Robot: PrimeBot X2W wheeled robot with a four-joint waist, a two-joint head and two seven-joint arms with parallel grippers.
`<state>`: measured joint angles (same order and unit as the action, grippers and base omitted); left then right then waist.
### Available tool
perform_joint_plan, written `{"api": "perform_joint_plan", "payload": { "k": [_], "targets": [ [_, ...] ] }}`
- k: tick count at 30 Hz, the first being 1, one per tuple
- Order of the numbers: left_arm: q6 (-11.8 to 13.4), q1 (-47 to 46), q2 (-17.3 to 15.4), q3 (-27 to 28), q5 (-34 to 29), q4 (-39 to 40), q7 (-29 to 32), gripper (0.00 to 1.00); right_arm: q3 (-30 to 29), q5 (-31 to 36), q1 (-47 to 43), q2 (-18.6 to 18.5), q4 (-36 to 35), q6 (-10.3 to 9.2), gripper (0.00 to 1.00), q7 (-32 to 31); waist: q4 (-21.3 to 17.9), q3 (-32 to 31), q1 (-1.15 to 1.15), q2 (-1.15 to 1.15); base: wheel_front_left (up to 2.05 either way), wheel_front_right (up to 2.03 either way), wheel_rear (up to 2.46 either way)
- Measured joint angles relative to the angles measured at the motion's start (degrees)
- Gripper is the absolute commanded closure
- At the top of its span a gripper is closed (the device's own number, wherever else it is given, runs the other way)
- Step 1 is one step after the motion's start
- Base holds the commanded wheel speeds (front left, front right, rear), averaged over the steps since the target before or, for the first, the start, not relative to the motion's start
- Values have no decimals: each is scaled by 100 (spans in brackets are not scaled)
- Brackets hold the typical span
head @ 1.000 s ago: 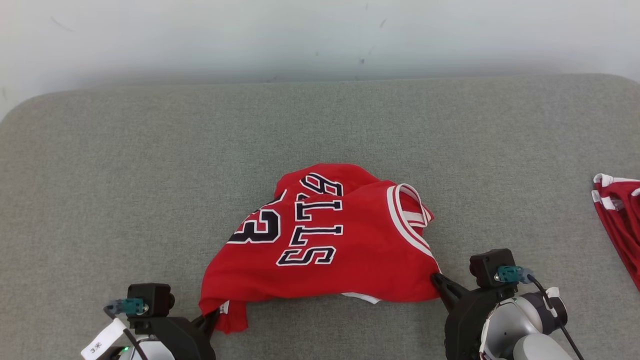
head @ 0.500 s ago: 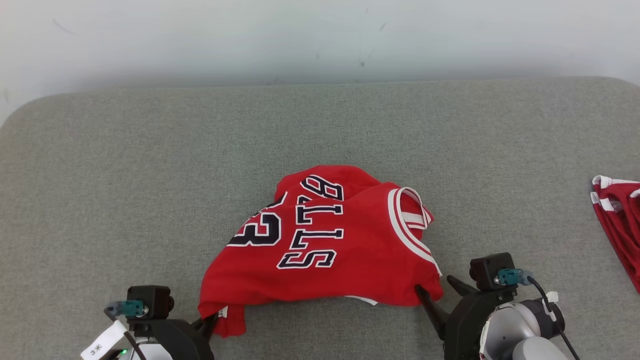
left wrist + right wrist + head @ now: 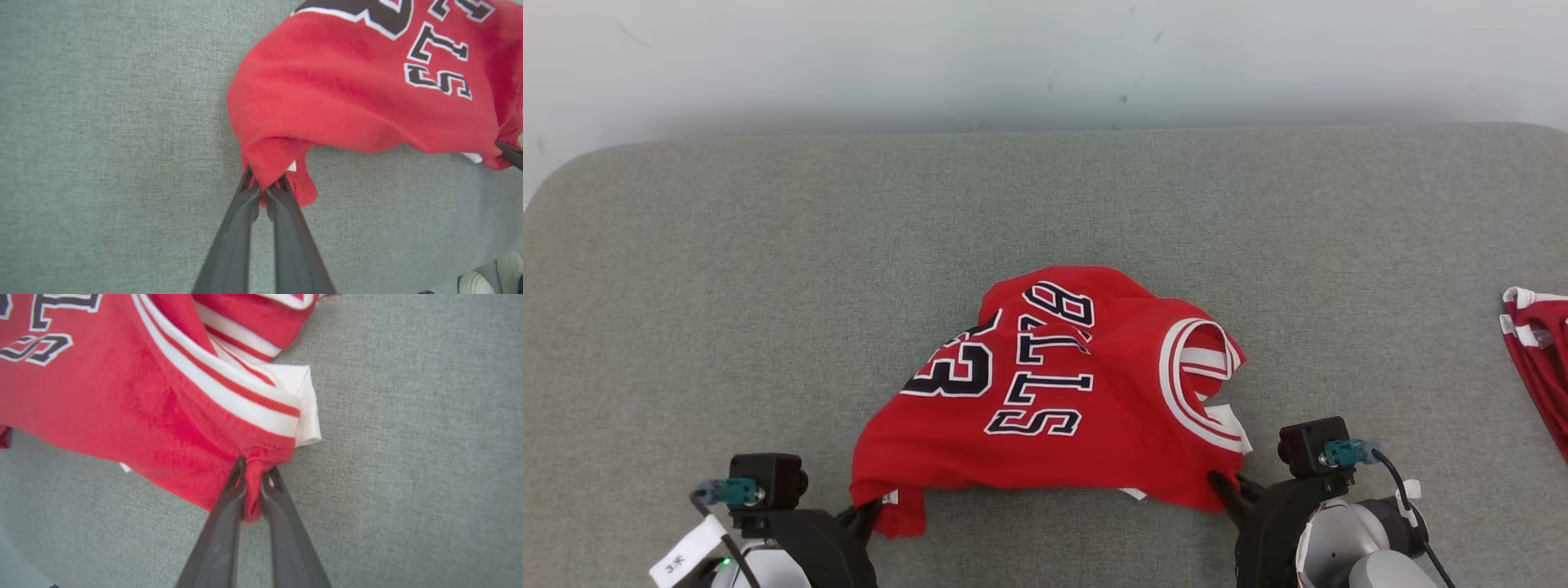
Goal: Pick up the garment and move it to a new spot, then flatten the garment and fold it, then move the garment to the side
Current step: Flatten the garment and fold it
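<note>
Red jersey [image 3: 1111, 457] pinched at both near corners, low in the middle of the grey counter [image 3: 768, 245].

The jersey lies rumpled, lettering up, near the counter's near edge; a second red garment [image 3: 1535, 343] sits at the far right. The left claw [image 3: 264, 183] is pressed together on the near left hem corner, and the right claw [image 3: 253, 469] is nipped on the near right corner, just below the white-striped trim. The left wrist view adds a white shoe [image 3: 474, 282] beyond the counter's edge.
</note>
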<state>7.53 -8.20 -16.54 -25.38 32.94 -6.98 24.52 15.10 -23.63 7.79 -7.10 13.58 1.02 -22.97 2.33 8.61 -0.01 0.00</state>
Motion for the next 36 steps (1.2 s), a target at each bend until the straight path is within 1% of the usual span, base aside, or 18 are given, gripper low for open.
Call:
{"api": "perform_joint_plan", "payload": {
  "k": [5, 10, 14, 19, 24, 28, 32, 36],
  "targets": [
    [0, -3, 21, 211, -59, 169, -120, 100, -91, -70, 82, 1, -90, 11, 100, 51, 9, 8, 0, 0, 0, 0, 0],
    [0, -52, 33, 488, -230, 525, -397, 100, -300, -208, 104, -52, -561, 59, 100, 267, -8, -10, 0, 0, 0, 0, 0],
    [0, -47, -10, 683, -396, 817, -563, 100, -396, -269, 99, -98, -1133, 149, 100, 441, -59, -52, 0, 0, 0, 0, 0],
    [0, -46, -44, 693, -684, 1213, -599, 100, -601, -361, -87, -223, -1978, 159, 100, 593, -125, -112, 0, 0, 0, 0, 0],
    [0, -3, -77, 683, -824, 1727, -582, 100, -757, -492, -339, -352, -2803, 212, 100, 634, -184, -153, 0, 0, 0, 0, 0],
    [0, 166, -207, 599, -890, 2171, -413, 100, -814, -788, -610, -382, -3375, 277, 100, 575, -214, -170, 0, 0, 0, 0, 0],
    [-1, 229, -297, 470, -925, 2264, -86, 100, -862, -1017, -619, -405, -3390, 301, 100, 370, -226, -151, 0, -1, 0, 0, 0],
    [-267, 27, -419, 266, -706, 1752, 433, 100, -862, -1157, -299, -426, -2878, 300, 100, 75, -235, -80, 0, 0, 0, 0, 0]
  ]
}}
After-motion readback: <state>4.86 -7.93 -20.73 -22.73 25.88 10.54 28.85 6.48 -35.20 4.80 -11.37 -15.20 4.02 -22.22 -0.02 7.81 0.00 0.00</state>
